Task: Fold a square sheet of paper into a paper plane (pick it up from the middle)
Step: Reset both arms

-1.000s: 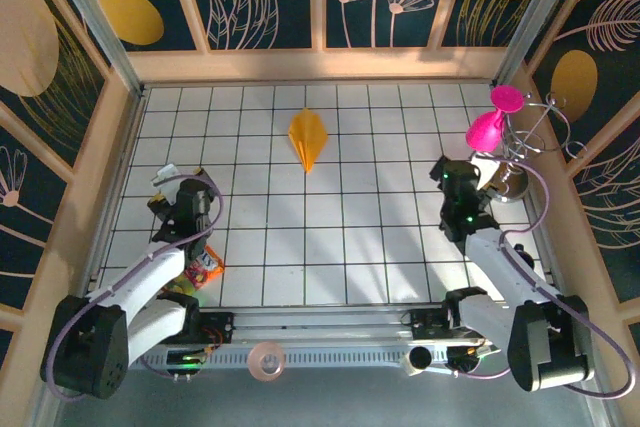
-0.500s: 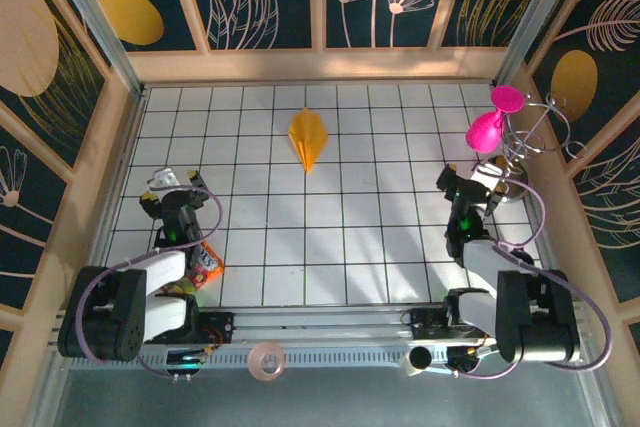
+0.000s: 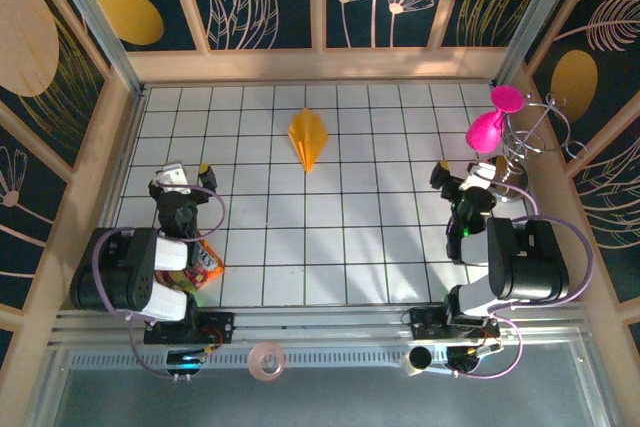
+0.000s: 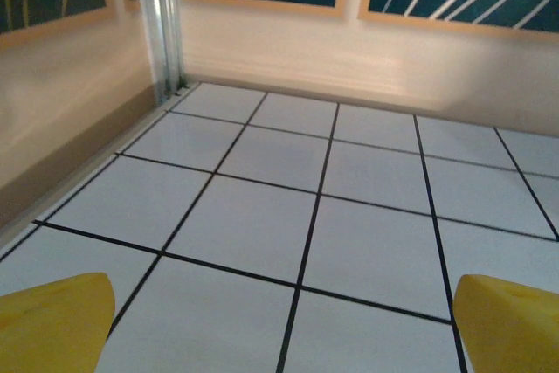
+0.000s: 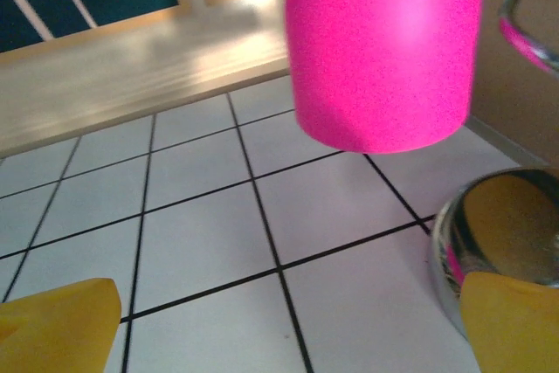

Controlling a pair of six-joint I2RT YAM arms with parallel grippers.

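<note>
Since we're going L to R: we've got the left gripper [image 3: 188,172] at approx 9 o'clock on the tiled table [image 3: 350,237], jaws spread wide w/ nothing between them, just bare tiles. A snack packet [image 3: 205,262] lies at its 6. The paper plane [image 3: 308,137] lies flat toward 12, tip pointing to 6, well apart from both arms. We see the right gripper [image 3: 462,175] at 3, also wide open & empty, pink goblet [image 3: 485,130] near its 1.
</note>
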